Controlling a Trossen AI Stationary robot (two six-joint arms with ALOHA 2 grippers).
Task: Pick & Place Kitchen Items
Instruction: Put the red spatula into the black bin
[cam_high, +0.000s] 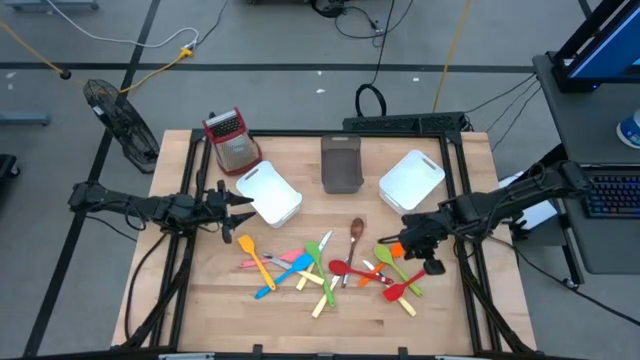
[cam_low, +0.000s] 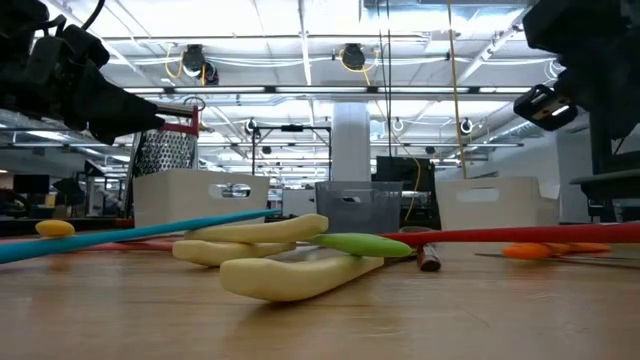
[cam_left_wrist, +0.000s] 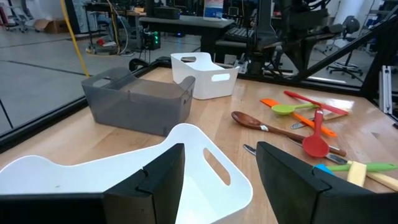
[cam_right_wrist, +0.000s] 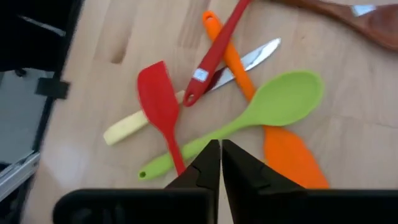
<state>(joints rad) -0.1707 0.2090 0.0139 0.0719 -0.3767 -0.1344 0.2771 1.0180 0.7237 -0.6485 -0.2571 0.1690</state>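
Note:
The kitchen items lie loose on the wooden table (cam_high: 200, 300). There is a left cluster of orange, blue, pink, green and cream-handled utensils (cam_high: 300, 265), a brown wooden spoon (cam_high: 356, 235), and a right cluster with a green spoon (cam_right_wrist: 273, 102), a red spatula (cam_right_wrist: 158, 102), an orange spatula (cam_right_wrist: 283, 146) and a knife (cam_right_wrist: 249, 59). My right gripper (cam_right_wrist: 221, 163) is shut and empty, hovering above the green spoon's handle (cam_high: 430, 262). My left gripper (cam_left_wrist: 217, 180) is open and empty over the near-left white bin (cam_left_wrist: 186, 155), at the table's left (cam_high: 235, 205).
A grey bin (cam_high: 341, 162) stands at the far middle and a second white bin (cam_high: 412, 180) at the far right. A red-topped metal grater (cam_high: 230, 135) stands at the far left. Bare wood lies along the near edge.

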